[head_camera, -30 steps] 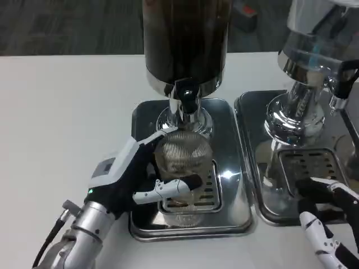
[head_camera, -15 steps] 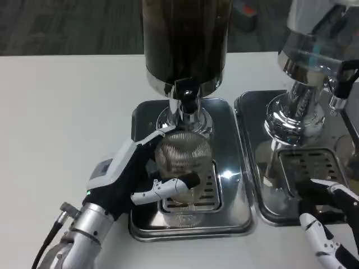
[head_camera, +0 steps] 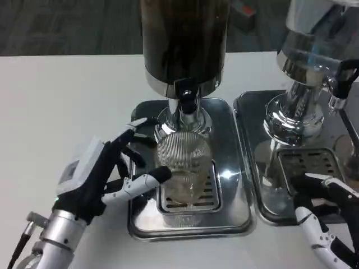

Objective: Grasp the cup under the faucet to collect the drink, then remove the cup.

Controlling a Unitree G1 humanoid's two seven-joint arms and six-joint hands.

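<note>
Two dispensers (head_camera: pixel 185 45) rise out of frame; one ribbed cup (head_camera: pixel 182 162) stands just right of the left hand's (head_camera: pixel 104 176) spread fingers, while the right hand (head_camera: pixel 325 218), half cut off, lies spread.

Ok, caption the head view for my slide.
Left hand open beside the ribbed cup under the dark dispenser's faucet.

Silver forearms, white-backed left hand (head_camera: pixel 98 179), black-and-white fingers, seemingly a green light

The cup (head_camera: pixel 182 168) looks like clear ribbed glass, and it stands on a polished metal tray (head_camera: pixel 230 216) that reflects the light. The faucet (head_camera: pixel 187 100) is black plastic on a shiny chrome dispenser (head_camera: pixel 184 45). The desk (head_camera: pixel 67 106) is white, smooth and matt.
</note>
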